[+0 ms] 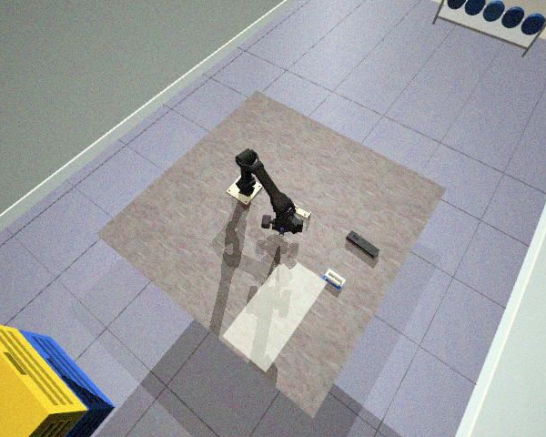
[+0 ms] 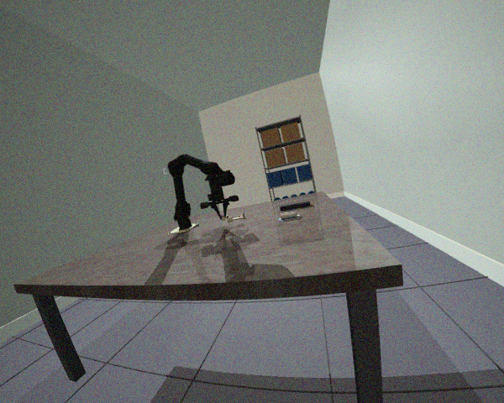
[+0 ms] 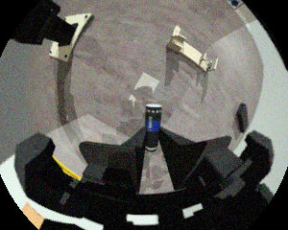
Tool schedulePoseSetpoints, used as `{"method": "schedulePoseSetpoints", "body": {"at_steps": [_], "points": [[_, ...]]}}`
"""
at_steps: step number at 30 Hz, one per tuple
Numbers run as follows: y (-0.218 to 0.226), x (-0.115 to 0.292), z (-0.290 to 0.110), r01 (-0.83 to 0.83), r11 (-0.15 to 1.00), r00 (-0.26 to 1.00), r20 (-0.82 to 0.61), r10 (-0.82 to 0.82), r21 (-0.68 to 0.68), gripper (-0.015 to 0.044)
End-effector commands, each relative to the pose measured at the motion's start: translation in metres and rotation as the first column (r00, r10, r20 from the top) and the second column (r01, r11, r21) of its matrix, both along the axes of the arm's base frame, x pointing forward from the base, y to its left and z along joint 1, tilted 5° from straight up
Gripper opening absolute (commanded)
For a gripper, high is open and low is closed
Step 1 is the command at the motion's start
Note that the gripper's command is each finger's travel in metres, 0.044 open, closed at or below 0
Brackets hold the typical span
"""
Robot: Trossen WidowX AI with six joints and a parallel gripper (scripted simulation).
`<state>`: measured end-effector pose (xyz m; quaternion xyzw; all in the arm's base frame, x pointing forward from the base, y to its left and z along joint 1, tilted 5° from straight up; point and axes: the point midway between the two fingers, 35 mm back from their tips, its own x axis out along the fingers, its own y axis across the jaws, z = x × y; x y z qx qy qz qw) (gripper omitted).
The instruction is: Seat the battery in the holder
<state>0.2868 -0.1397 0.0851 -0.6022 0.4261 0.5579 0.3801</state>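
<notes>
Wooden table [image 1: 179, 220] — holder [image 1: 303, 215], black bar [image 1: 362, 244], white-blue tray [image 1: 334, 279]

Your gripper [image 3: 154, 149] is closed on the battery [image 3: 154, 126], low over the wooden table [image 1: 179, 226]. The cream holder [image 3: 193, 57] lies ahead and slightly right; bare tabletop shows between you and it. The arm's base plate [image 1: 232, 191] stands on the left. A dark flat bar [image 1: 362, 244] and a small white-and-blue box [image 1: 334, 278] sit well apart to the right.
</notes>
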Motion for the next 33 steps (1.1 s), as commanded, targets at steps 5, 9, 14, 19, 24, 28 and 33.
{"method": "schedulePoseSetpoints", "body": {"at_steps": [5, 9, 14, 19, 24, 28, 33], "points": [[0.005, 0.002, 0.014, 0.06, 0.998, 0.998, 0.016, -0.06, -0.001, 0.006], [0.018, 0.007, 0.015, 0.212, 0.977, 0.977, 0.029, -0.212, 0.007, 0.006], [0.033, 0.013, 0.016, 0.395, 0.918, 0.917, 0.043, -0.395, 0.019, 0.006], [0.049, 0.017, 0.018, 0.564, 0.825, 0.824, 0.054, -0.565, 0.033, 0.006], [0.065, 0.021, 0.019, 0.711, 0.701, 0.698, 0.062, -0.713, 0.049, 0.006], [0.078, 0.023, 0.021, 0.81, 0.582, 0.579, 0.066, -0.813, 0.063, 0.006], [0.094, 0.025, 0.022, 0.906, 0.415, 0.411, 0.067, -0.909, 0.08, 0.006]]}}
